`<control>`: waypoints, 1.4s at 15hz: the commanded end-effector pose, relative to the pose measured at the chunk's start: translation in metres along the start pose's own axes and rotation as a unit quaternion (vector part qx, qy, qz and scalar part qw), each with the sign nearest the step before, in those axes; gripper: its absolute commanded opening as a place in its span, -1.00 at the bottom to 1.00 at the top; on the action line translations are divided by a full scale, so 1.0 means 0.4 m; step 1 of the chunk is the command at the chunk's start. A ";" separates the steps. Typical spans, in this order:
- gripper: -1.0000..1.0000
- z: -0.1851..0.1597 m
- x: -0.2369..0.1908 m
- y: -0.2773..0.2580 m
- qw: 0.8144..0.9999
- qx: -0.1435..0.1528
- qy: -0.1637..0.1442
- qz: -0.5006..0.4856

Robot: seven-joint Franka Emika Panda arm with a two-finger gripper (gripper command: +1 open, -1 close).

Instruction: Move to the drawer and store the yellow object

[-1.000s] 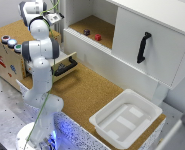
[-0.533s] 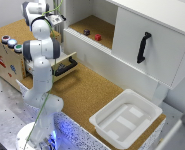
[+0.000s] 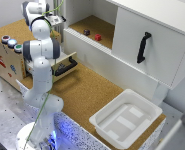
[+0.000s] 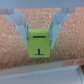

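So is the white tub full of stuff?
No, the white tub on the cork surface holds nothing in the exterior view; only its bare inner floor shows.

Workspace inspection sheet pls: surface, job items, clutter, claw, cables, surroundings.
Surface: cork board, bare in the middle.
Job's things: drawer pulled open, black bar handle; yellow object between the claw's fingers.
Clutter: white tray, empty; dark block and red block in the cabinet recess.
Grippers: claw shut on yellow object, above cork.
Cables: green cable along the arm.
Surroundings: white cabinet door; coloured buttons on wooden box.
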State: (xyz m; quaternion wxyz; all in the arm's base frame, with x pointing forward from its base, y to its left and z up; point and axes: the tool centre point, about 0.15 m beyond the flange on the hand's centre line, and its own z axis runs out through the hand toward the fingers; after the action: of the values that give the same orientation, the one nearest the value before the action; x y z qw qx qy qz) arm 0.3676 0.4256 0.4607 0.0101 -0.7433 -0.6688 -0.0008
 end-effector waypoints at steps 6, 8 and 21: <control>-1.00 0.088 -0.308 -0.225 0.999 -0.004 0.005 0.042; -1.00 0.123 -0.349 -0.256 0.999 0.001 0.012 0.040; -1.00 0.308 -0.343 -0.121 0.996 0.007 0.074 -0.054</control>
State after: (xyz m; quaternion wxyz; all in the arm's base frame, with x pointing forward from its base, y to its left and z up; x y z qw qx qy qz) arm 0.2913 0.3024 0.3702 0.0221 -0.7286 -0.6845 -0.0035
